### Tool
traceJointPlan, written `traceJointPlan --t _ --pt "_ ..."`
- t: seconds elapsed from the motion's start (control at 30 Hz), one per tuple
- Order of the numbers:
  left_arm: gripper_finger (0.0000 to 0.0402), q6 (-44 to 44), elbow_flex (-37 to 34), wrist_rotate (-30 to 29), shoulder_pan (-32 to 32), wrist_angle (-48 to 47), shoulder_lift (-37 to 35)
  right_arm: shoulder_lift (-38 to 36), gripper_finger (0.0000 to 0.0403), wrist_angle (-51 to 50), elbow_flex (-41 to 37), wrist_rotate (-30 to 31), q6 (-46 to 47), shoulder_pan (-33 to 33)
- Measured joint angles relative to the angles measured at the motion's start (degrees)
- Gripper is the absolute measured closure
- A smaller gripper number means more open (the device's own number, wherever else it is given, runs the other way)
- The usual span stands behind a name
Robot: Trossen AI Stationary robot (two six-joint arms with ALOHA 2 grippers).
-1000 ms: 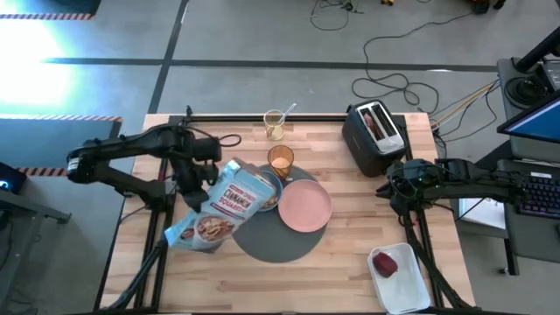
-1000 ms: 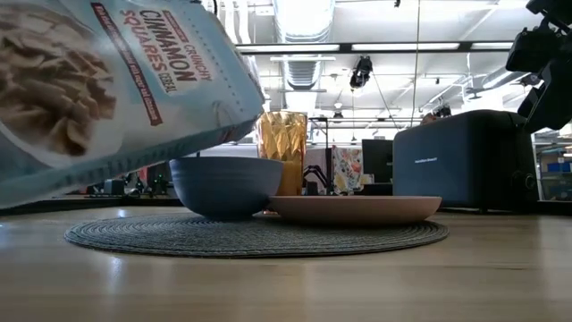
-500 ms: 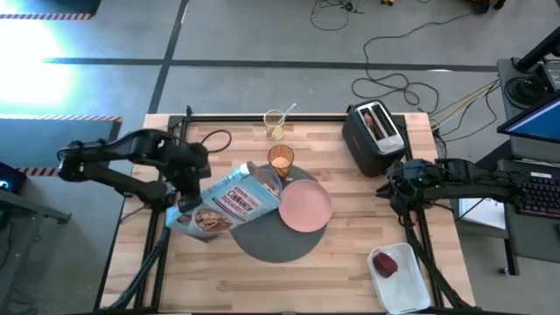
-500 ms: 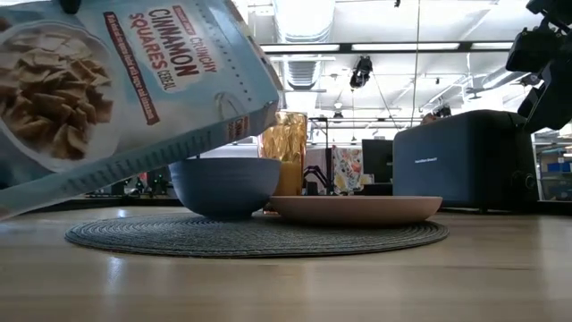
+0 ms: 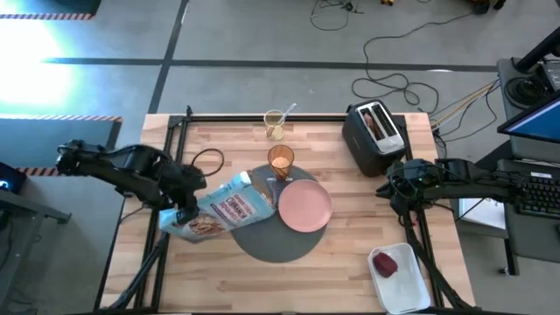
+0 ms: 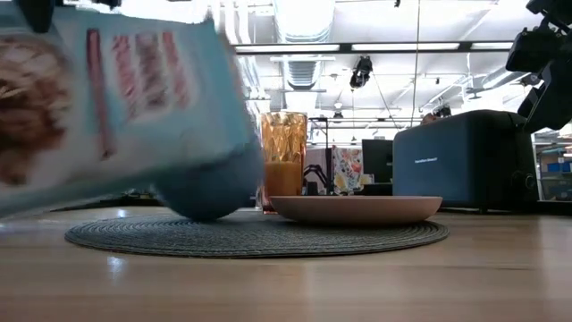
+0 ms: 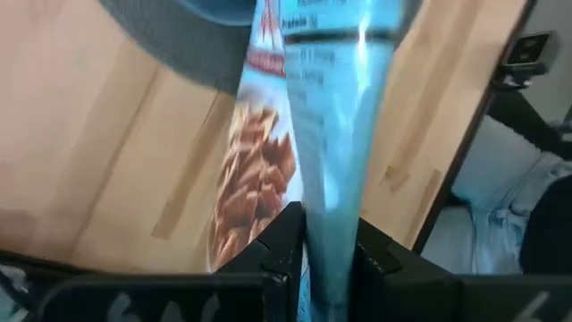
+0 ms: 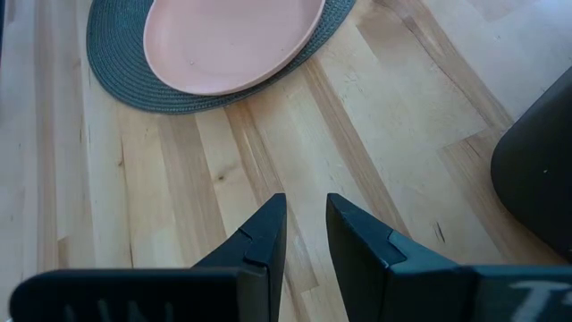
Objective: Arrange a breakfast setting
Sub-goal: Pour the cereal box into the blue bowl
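Note:
My left gripper (image 5: 179, 215) is shut on a light-blue cereal bag (image 5: 220, 208), which lies slanted over the table's left half. The bag's far end (image 5: 246, 183) reaches the small blue bowl (image 6: 210, 192) on the round dark-grey mat (image 5: 280, 238). The pink plate (image 5: 304, 206) lies on the mat, and the amber tumbler (image 5: 280, 162) stands at the mat's far edge. A metal spoon (image 5: 285, 112) stands in a clear glass (image 5: 275, 125). A toast slice (image 5: 374, 122) sits down in the toaster. The red apple (image 5: 384, 263) lies in the white tray. My right gripper (image 8: 306, 201) is shut and empty near the right edge. My left gripper pinches the cereal bag's end farthest from the bowl (image 7: 329, 224) between its two fingers (image 7: 284, 234). I see the bag's printed face there. The bag runs away from the fingers toward the mat. It is lifted clear of the table and tilted (image 6: 107, 107).
A black toaster (image 5: 374, 138) stands at the far right. The white tray (image 5: 411, 289) lies at the near right corner. Bare wood lies between the mat and the tray and along the near edge. Cables lie on the floor beyond the table.
My left gripper has moved down a little, still shut on the bag. The bag's held end has swung that way, and the bag now lies lower and flatter. Its other end stays by the bowl.

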Motion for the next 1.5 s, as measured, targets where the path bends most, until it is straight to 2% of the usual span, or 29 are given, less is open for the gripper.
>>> traceJointPlan --t 0.13,0.27,0.5,1.0,1.33,1.5 --pt "0.0367 -3.78 -5.13 1.21 -1.23 3.66 -3.57 0.00 0.0330 0.01 0.00 0.02 0.00 0.00" --pt "0.0373 -4.35 -7.45 -2.16 -1.34 6.24 -6.91 0.00 0.0330 -0.02 0.00 0.01 -0.01 0.00" --pt "0.0379 -3.17 -7.09 -3.70 -1.32 8.21 -8.28 0.00 0.0330 0.00 0.00 0.01 -0.01 0.00" --pt "0.0380 0.78 -1.17 -7.83 -1.32 8.08 -8.19 0.00 0.0330 -0.02 0.00 0.00 -0.02 0.00" --pt "0.0380 4.92 -0.93 -21.01 -4.20 11.36 -10.86 0.00 0.0330 -0.02 0.00 -0.01 -0.02 0.00" --pt "0.0380 4.94 -0.97 -22.96 -4.70 11.55 -11.81 0.00 0.0330 0.01 0.00 0.01 -0.02 0.00"
